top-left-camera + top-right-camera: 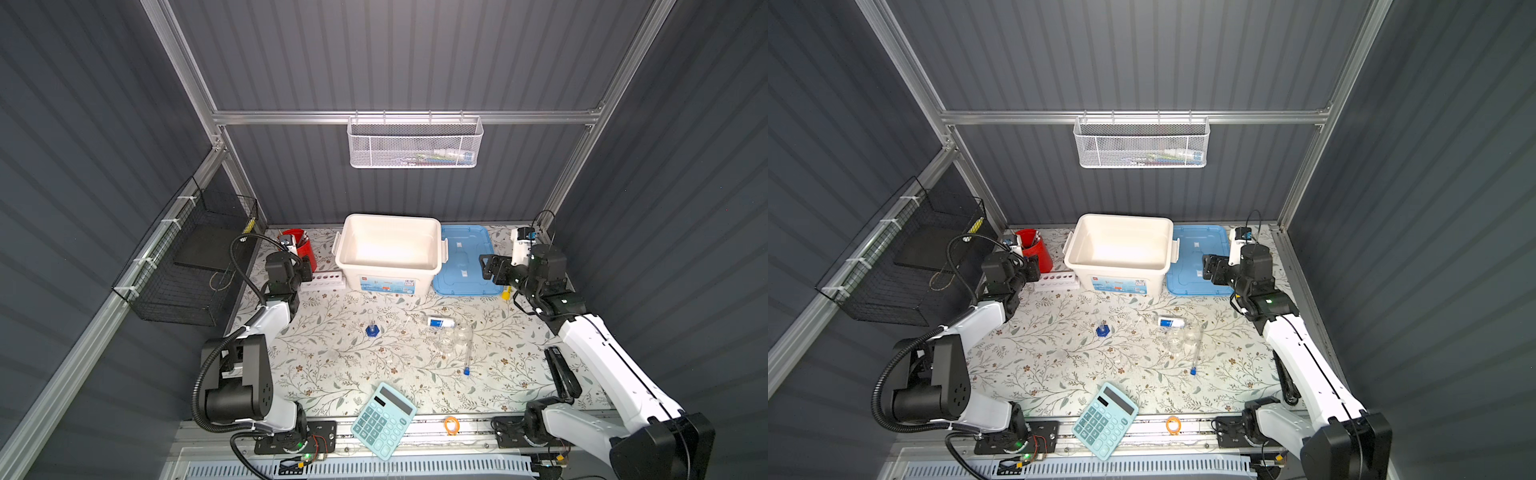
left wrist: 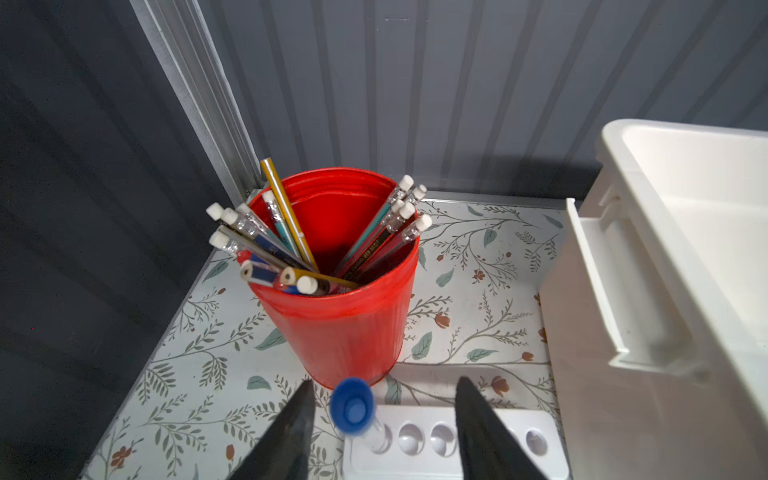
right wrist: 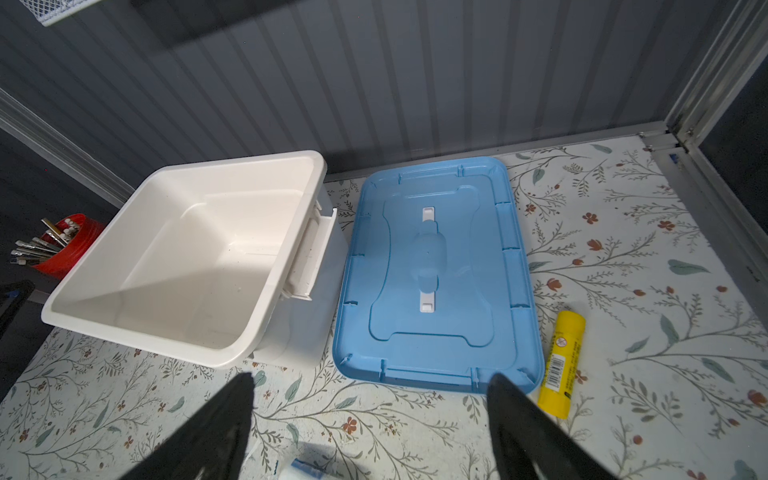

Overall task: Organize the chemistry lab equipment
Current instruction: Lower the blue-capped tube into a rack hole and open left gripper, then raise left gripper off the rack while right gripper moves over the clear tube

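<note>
A blue-capped test tube (image 2: pixel 353 405) stands in the end hole of the white tube rack (image 2: pixel 415 465). My left gripper (image 2: pixel 384 384) is open, a finger on each side of the tube and neither touching it. In both top views this gripper (image 1: pixel 309 270) hovers at the rack (image 1: pixel 328 281). Mid-table are a slim cylinder on a blue foot (image 1: pixel 372 329), a blue-white labelled flask (image 1: pixel 440 322), clear beakers (image 1: pixel 451 338) and a second blue-capped tube (image 1: pixel 467 361). My right gripper (image 3: pixel 370 378) is open and empty, near the blue lid (image 3: pixel 432 266).
A white bin (image 1: pixel 390 220) stands open at the back, the red cup of pens (image 2: pixel 345 324) to its left. A yellow glue stick (image 3: pixel 561 357) lies beside the lid. A teal calculator (image 1: pixel 384 419) and an orange band (image 1: pixel 451 424) lie at the front edge.
</note>
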`<action>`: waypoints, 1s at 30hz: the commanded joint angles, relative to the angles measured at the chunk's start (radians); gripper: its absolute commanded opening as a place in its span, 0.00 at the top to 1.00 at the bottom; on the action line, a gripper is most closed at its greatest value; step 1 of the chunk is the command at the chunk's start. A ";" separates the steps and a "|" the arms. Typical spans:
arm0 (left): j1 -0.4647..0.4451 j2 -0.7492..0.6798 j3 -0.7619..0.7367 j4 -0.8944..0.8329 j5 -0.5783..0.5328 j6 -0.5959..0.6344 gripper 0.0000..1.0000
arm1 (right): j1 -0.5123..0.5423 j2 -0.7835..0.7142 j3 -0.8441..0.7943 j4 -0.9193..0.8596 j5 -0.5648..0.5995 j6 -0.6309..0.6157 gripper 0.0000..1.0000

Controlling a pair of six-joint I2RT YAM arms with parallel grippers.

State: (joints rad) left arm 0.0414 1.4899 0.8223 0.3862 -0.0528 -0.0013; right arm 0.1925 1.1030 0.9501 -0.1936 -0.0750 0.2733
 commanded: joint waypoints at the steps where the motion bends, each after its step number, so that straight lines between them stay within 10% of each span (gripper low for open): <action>1: 0.008 -0.029 -0.014 -0.003 -0.002 0.004 0.42 | -0.001 -0.020 0.022 -0.011 0.003 0.007 0.13; 30: 0.008 -0.333 0.228 -0.383 -0.029 0.007 0.22 | -0.001 -0.044 0.067 -0.270 0.074 -0.011 0.14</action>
State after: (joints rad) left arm 0.0429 1.1839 0.9916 0.1093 -0.1234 -0.0010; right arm 0.1925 1.0676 0.9909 -0.3511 -0.0341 0.2687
